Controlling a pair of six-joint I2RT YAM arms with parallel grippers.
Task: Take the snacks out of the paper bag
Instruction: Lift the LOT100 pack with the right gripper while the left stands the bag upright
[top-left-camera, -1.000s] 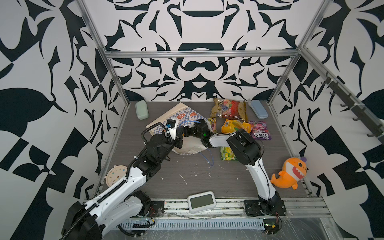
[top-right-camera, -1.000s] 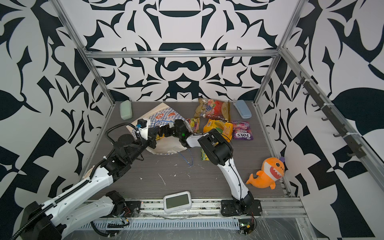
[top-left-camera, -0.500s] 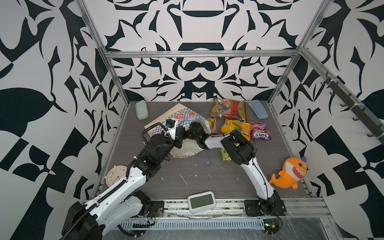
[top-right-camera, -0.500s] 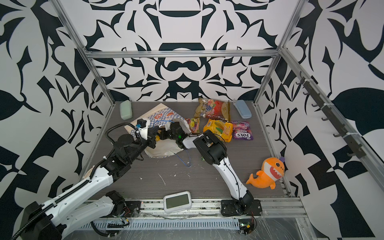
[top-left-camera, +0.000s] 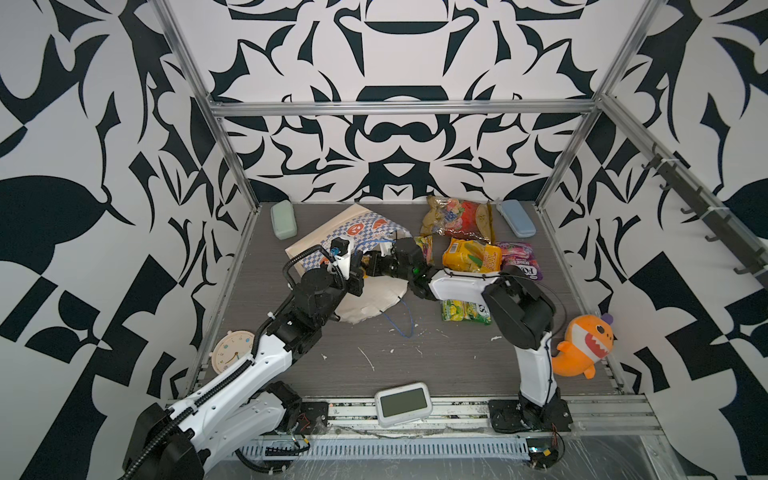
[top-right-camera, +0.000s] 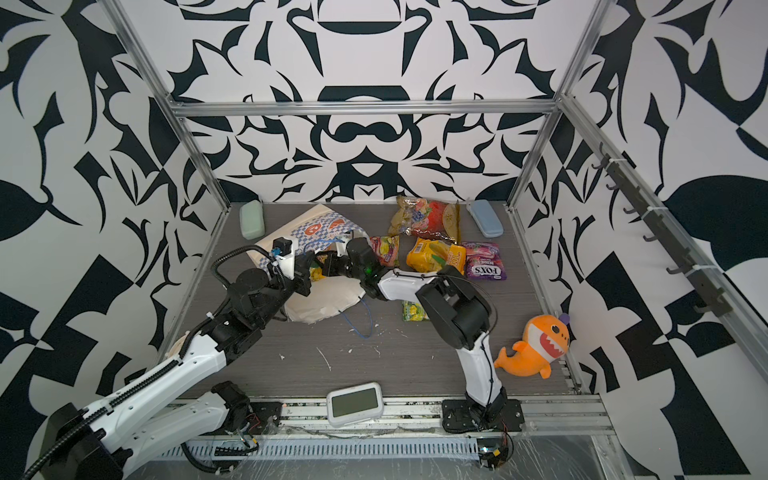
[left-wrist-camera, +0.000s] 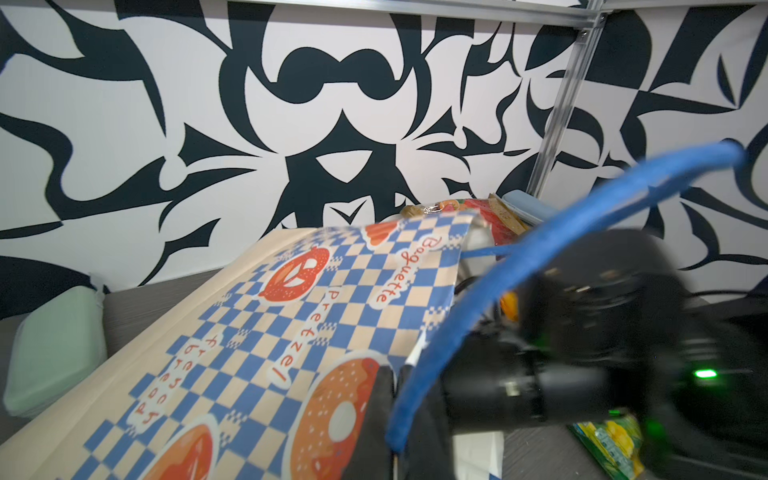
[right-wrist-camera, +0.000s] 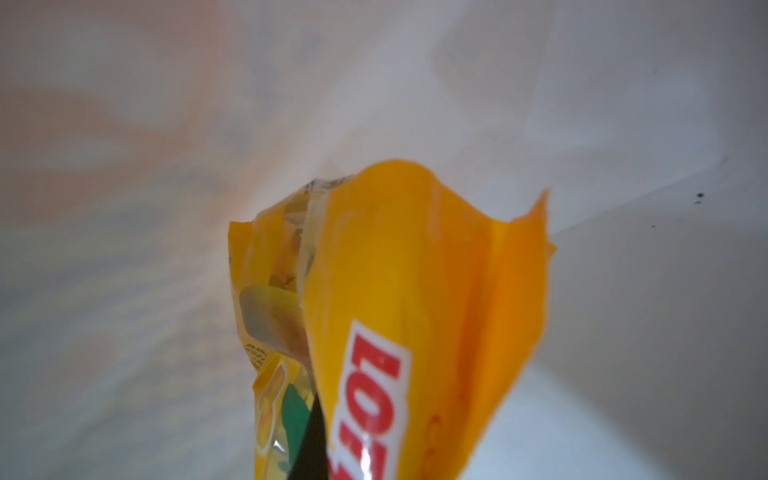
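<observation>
The tall tan paper carrier bag (top-left-camera: 324, 230) with a blue-white checkered band lies on its side on the grey worktop (top-left-camera: 436, 365), its mouth toward the middle. Only the left wrist view shows the band's print (left-wrist-camera: 249, 332) up close, with pretzel and baguette pictures. It also shows the thin blue cord handle (left-wrist-camera: 540, 266) arching in front of the right arm's black wrist.

Only the right wrist view looks into the white inside, where a yellow-orange glossy plastic packet with red lettering (right-wrist-camera: 415, 311) fills the middle. A top view gives just a yellow sliver of it at the mouth.

The right claw (top-right-camera: 323, 266) reaches into the mouth, pressed together on that packet. The left claw (top-left-camera: 356, 276), also pressed together, pinches the bag's blue cord handle just beside the right claw.

Outside the bag, toward the back right, lie:
- a red-gold fruit-print packet (top-left-camera: 457, 218)
- a second yellow-orange packet (top-left-camera: 471, 255)
- a purple FOX'S packet (top-left-camera: 519, 262)
- an orange-pink packet (top-left-camera: 424, 247)
- a green packet (top-left-camera: 463, 311), partly under the right arm
</observation>
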